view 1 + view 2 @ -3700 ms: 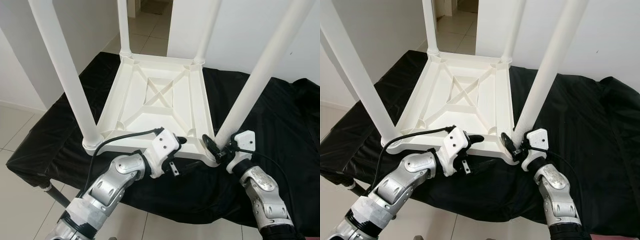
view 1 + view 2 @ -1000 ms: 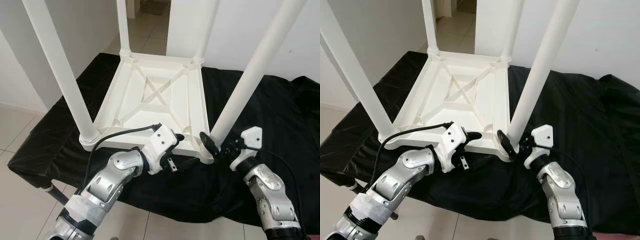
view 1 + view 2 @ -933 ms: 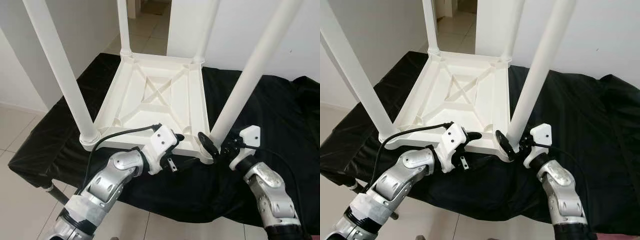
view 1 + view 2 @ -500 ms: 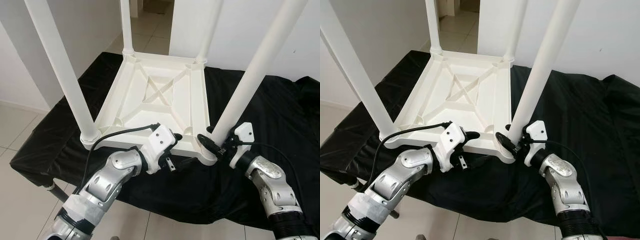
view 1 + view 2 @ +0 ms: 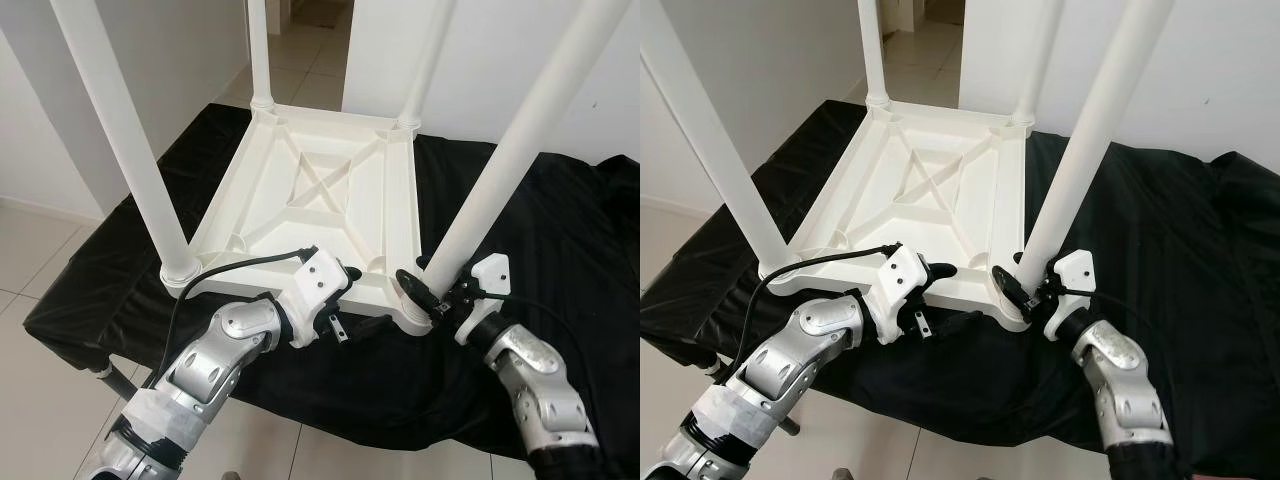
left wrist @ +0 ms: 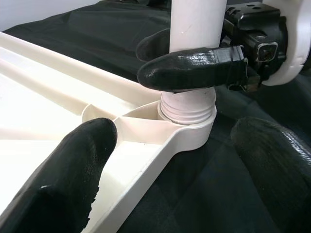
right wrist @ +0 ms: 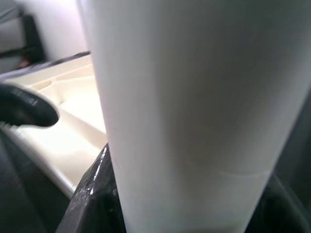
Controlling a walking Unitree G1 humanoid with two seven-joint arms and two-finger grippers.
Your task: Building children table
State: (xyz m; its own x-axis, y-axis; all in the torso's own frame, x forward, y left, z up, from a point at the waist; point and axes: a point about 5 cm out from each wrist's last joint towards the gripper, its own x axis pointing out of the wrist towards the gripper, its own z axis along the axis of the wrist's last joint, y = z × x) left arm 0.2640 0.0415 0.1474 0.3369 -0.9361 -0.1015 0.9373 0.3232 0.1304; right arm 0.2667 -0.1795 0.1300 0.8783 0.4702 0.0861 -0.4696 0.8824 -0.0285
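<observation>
A black cloth (image 5: 540, 230) drapes a low platform against a white wall (image 5: 500, 60), and on it lies the white plastic children's table (image 5: 320, 200), upside down, its ribbed underside facing up and its four legs standing upward. Pale floor tiles (image 5: 40, 390) run past the cloth's near edge and on through a doorway beyond the far side. The near right leg (image 5: 500, 180) rises tilted slightly outward from its corner socket (image 5: 418, 312), while the near left leg (image 5: 125, 150) and the two far legs stand in their own corners. The head views give the whole layout, but the arms crowd the near edge there; the left wrist view looks in low and shows the ringed base of the near right leg seated in the socket, with the right gripper's finger (image 6: 194, 68) laid across the leg just above it. The right gripper (image 5: 432, 293) is pinching that leg at its base, and its wrist view sees the white tube pressed close between dark finger pads (image 7: 92, 199). The left gripper (image 5: 945, 295) sits at the near rim of the table, jaws spread, one finger (image 6: 68, 179) over the tabletop's inner face and the other (image 6: 277, 170) out over the cloth, the rim between them without a visible grip.
</observation>
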